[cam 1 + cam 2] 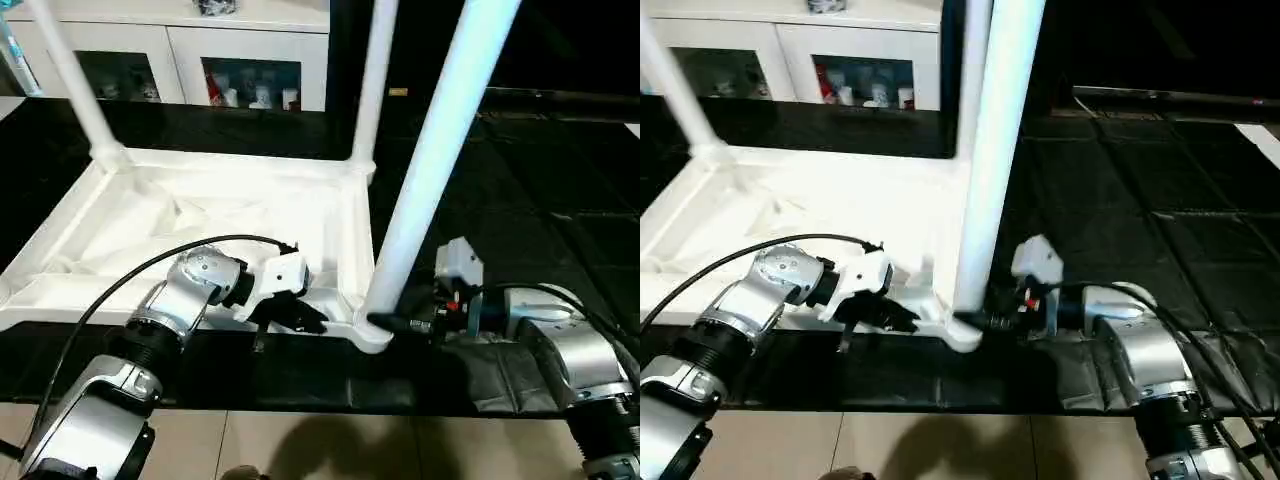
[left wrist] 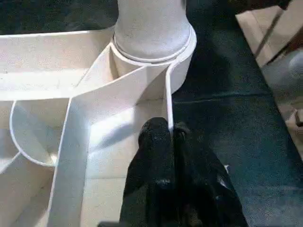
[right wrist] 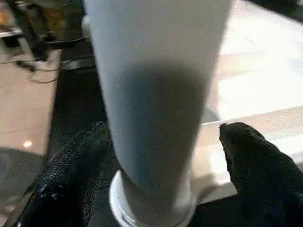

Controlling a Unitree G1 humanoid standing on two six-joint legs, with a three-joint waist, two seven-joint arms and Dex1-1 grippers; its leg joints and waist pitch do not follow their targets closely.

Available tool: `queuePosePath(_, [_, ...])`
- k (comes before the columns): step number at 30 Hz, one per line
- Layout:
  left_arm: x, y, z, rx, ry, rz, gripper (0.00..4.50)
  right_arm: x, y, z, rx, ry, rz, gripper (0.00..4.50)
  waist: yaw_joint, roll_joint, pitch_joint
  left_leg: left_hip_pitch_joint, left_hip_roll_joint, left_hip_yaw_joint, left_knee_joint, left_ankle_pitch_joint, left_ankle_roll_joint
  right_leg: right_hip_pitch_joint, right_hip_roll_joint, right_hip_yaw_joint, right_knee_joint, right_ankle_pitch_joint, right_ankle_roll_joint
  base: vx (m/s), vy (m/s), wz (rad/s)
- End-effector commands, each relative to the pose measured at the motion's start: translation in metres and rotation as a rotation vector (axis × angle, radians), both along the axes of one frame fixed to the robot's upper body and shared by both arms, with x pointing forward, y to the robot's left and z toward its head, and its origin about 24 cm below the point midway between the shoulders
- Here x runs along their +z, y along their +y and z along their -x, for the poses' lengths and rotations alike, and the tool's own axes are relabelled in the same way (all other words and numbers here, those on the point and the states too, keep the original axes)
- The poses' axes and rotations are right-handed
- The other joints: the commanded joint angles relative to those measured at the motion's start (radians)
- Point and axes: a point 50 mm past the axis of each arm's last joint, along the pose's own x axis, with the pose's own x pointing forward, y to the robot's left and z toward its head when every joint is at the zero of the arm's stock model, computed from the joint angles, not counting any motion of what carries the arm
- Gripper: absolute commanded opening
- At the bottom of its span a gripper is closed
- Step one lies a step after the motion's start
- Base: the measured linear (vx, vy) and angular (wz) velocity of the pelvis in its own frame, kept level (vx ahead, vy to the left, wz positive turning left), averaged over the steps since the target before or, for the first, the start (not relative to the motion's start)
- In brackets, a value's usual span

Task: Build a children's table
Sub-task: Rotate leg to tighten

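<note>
The white table top [image 1: 150, 215] lies upside down on the black mat, ribbed underside up. Three white legs stand in its corner sockets: far left leg [image 1: 75, 80], far right leg [image 1: 372, 80] and near right leg [image 1: 430, 170]. My left gripper [image 1: 300, 318] is shut on the thin near rim of the top [image 2: 166, 94], a short way from the near right socket [image 2: 154, 45]. My right gripper [image 1: 385, 322] is open around the base of the near right leg [image 3: 156, 94], with one finger [image 3: 71, 175] close to the leg and the other finger [image 3: 258, 161] standing apart.
A white glass-door cabinet [image 1: 190, 60] stands behind the table top. The black mat [image 1: 520, 190] stretches to the right and back. Tan floor tiles [image 1: 300, 445] run along the mat's near edge. A black cable [image 1: 130, 275] arcs over my left forearm.
</note>
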Motion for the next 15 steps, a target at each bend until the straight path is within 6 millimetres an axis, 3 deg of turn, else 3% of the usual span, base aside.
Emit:
queuePosePath(1, [0.003,-0.009,0.004,-0.112,-0.013,-0.033,0.0,0.002,-0.001,0.001,0.026,0.01,-0.009,3.95,-0.002,-0.006,-0.068,0.016,0.031,-0.005,-0.055,-0.143,0.058,0.049,-0.076,0.04,-0.062,-0.063,-0.228,0.0,0.0,0.0])
queuePosePath(3, [0.004,-0.01,0.005,-0.124,-0.013,-0.035,0.0,0.001,0.0,0.001,0.037,0.022,-0.016,3.95,0.0,-0.007,-0.068,0.016,0.031,-0.005,-0.055,-0.148,0.055,0.049,-0.076,0.04,-0.063,-0.072,-0.227,0.0,0.0,0.0])
queuePosePath(15, [0.003,-0.012,0.002,-0.12,-0.045,-0.045,0.0,-0.007,0.014,-0.009,0.017,-0.017,0.005,2.87,0.009,-0.008,-0.068,0.015,0.03,-0.007,-0.055,-0.167,0.031,0.045,-0.077,0.041,-0.063,-0.109,-0.214,0.0,0.0,0.0])
